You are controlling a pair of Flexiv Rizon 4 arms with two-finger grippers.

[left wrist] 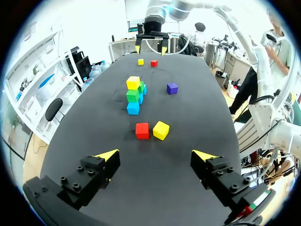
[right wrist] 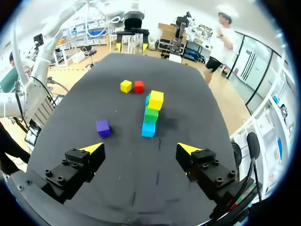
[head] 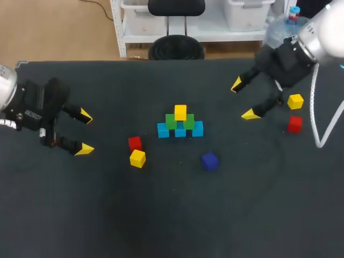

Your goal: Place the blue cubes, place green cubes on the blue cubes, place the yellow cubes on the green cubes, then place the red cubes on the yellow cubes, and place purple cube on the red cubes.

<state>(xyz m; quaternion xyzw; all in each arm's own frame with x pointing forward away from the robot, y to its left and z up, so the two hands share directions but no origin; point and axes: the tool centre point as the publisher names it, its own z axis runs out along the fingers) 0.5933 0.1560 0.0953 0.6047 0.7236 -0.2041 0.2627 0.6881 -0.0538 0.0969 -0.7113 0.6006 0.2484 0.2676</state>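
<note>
Table [head: 172,226]: dark surface carrying all the cubes.
Blue cubes [head: 198,129]: three in a row at the middle of the table, forming the base of the pile.
Green cubes [head: 171,121]: two, side by side on the blue row.
Top yellow cube [head: 180,112]: rests on the two green cubes, at the peak of the pile.
Left red cube [head: 135,143]: on the table, left of the pile and nearer the robot's edge.
Left yellow cube [head: 137,158]: just beside the left red cube, on its robot side.
Purple cube [head: 209,160]: alone on the table, between the pile and the robot's edge, slightly to the right.
Right yellow cube [head: 295,101]: near the right edge, close behind the right gripper.
Right red cube [head: 294,123]: near the right edge, beside the right yellow cube but apart from it.
Left gripper [head: 84,132]: near the left edge, fingers spread wide, holding nothing, tips toward the pile.
Right gripper [head: 243,99]: toward the far right corner, fingers spread wide, holding nothing, between the pile and the right pair of cubes.
</note>
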